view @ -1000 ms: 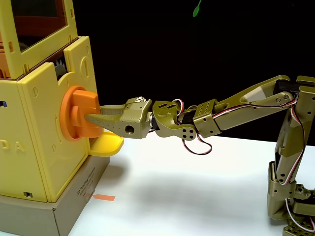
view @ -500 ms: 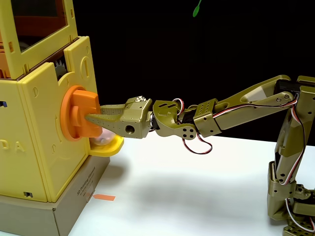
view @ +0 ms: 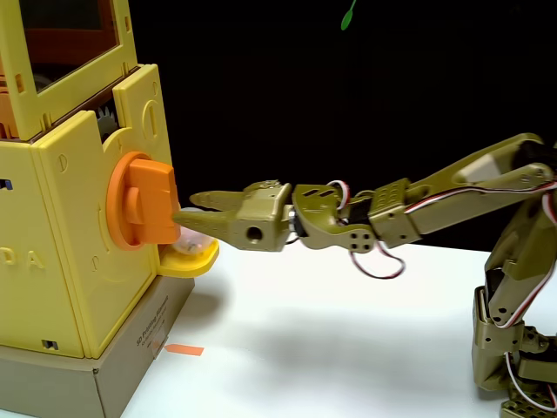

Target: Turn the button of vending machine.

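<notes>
Hand (view: 184,207) released (fingers parted) beside button (view: 144,202); vending machine (view: 70,235) lettering unreadable.

End effector (view: 184,207) just beside orange button (view: 139,202), jaws parted.

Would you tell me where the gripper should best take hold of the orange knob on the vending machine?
Probably the raised bar across the button: it stands upright and juts right from the round base. Come in level from the right, gripper fingers either side of the bar.
</notes>
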Robot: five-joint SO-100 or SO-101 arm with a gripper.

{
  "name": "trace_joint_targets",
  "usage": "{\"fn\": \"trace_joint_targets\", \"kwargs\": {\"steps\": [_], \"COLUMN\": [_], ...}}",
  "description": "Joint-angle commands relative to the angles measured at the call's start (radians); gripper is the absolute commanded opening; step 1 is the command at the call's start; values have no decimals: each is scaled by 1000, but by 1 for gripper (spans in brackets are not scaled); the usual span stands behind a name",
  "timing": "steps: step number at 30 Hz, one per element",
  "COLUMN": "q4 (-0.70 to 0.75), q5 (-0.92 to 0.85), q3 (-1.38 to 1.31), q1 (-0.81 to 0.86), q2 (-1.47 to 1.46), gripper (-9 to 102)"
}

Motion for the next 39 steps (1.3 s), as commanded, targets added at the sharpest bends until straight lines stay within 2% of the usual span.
{"fn": "trace_joint_targets", "kwargs": {"steps": [1,7,10,12,15,17,21,24,26,30,39], "q4": [29,187,291,425,657,753,815,830,854,1019,1267], "q5": [-44,-121,-247,-445,-865,-1112,-1526,-1717,-1804,-1907,-1959], "q3": [80,215,273,282,249,212,146,120,106,107,229], "q1": [-9,-11,-5,8,35,51,63,58,54,60,44], "q2": [152,445,603,706,833,887,980,1055,1117,1264,1542], "gripper": [26,24,24,25,27,29,32,33,33,37,35]}}
